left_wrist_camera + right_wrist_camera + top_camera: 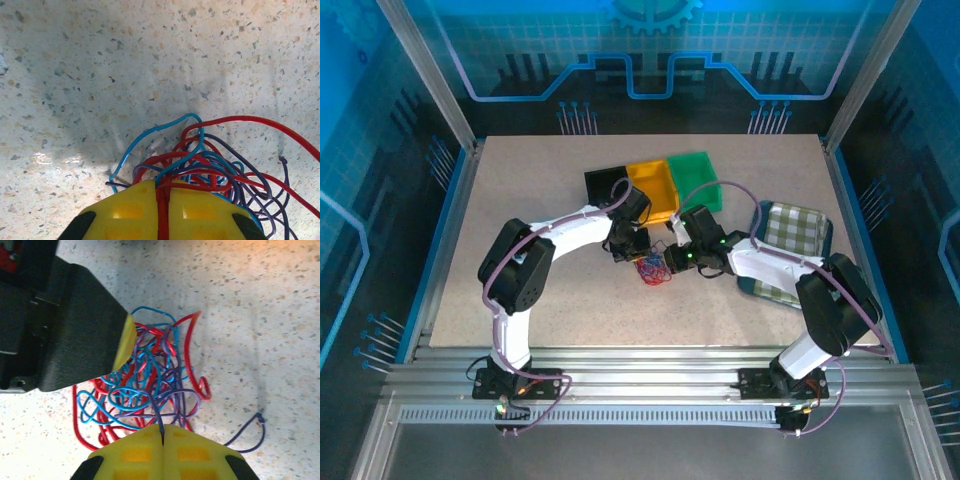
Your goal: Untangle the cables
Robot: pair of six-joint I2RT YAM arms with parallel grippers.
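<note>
While the cables (pixel 145 385) lie roundly tangled, left pincer (pixel 162 200) clamps red strands, right pincer (pixel 162 437) a dark one.

Left hand (pixel 162 194) and right hand (pixel 163 435) face each other, both pinched shut.

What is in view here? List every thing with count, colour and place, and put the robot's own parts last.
cables: one tangled bunch; red, blue and dark purple strands; table centre, between the arm tips.
black bin: one; far middle, left of the row.
yellow bin: one; middle of the row.
green bin: one; right of the row.
checked tray: one; green and white, teal rim; right side, partly under the right arm.
table: one; speckled beige.
left arm: one; white and black; jaws shut on a red strand.
right arm: one; white and black; jaws shut on a dark strand.
</note>
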